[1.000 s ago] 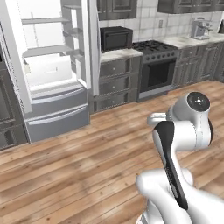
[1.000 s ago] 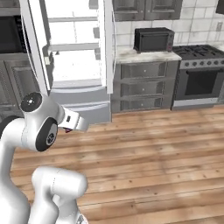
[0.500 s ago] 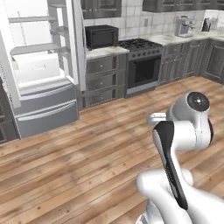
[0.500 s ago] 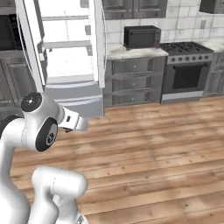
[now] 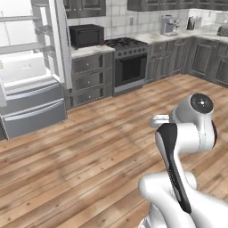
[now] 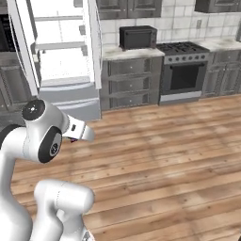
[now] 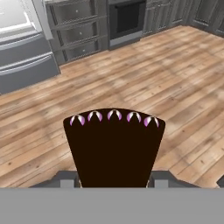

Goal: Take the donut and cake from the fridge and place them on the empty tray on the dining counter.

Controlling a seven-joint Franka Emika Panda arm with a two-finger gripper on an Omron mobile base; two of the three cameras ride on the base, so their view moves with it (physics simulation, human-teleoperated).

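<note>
Here cake (image 7: 114, 148) wedged between gripper (image 7: 114, 178) fingers.

Floor (image 5: 102, 147): warm brown wood planks running across the whole open kitchen; bare of loose things in both base views and in the hand view.
Standing on the floor: the fridge (image 5: 31, 102), with its grey bottom drawers reaching down to the planks; dark grey base cabinets (image 5: 89, 80) beside it; a black-fronted oven (image 5: 130, 69) further right along the same wall.
Wall counter (image 5: 91, 49): pale top over the drawer cabinets; a black microwave (image 5: 87, 35) sits directly on it.
Far counter (image 5: 178, 35): a small coffee machine (image 5: 168, 24) stands on it.
Fridge shelves (image 6: 59, 44): white; contents cannot be made out.
</note>
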